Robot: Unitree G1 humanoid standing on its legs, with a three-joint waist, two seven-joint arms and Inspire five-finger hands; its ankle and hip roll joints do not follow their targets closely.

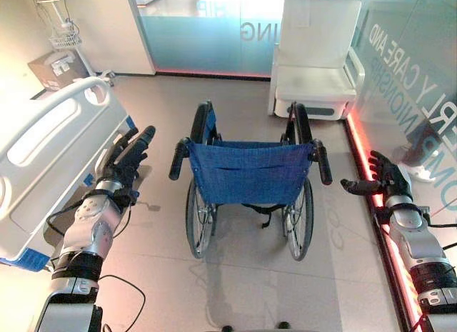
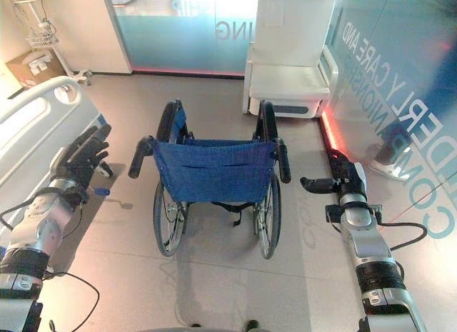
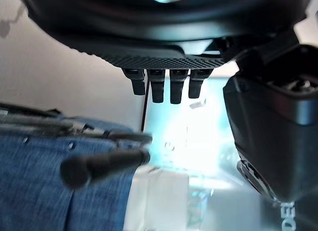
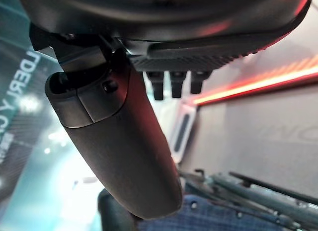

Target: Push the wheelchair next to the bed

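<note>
Wheelchair point(image 1: 246, 182) between open left hand point(image 1: 128, 157); right hand point(image 1: 385, 180).

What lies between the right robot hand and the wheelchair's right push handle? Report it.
Bare floor only. In the left eye view the right robot hand is open beside the wheelchair's right push handle, with a gap between them.

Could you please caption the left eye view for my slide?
Open left hand and right hand flank the wheelchair beside the bed.
</note>
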